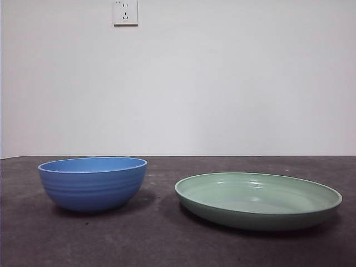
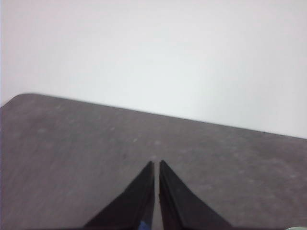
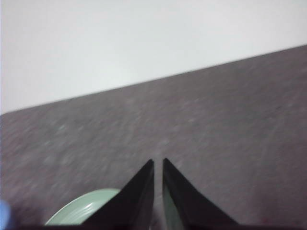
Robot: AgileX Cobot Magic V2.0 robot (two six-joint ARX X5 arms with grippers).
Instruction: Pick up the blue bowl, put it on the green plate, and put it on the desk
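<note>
Both claws are up off the worktop (image 1: 167, 245) with nothing in them: left claw (image 2: 156, 165) has its jaws pinched nearly together, and so does the right claw (image 3: 158, 163). One blue bowl (image 1: 93, 183) sits upright on the worktop, one green plate (image 1: 258, 200) just beside it, not touching. Neither claw shows in the front view.

the desk (image 1: 161, 239) carried the blue bowl (image 1: 93, 183) upright toward its left edge, and the green plate (image 1: 258, 200) lay flat toward its right edge, apart.
</note>
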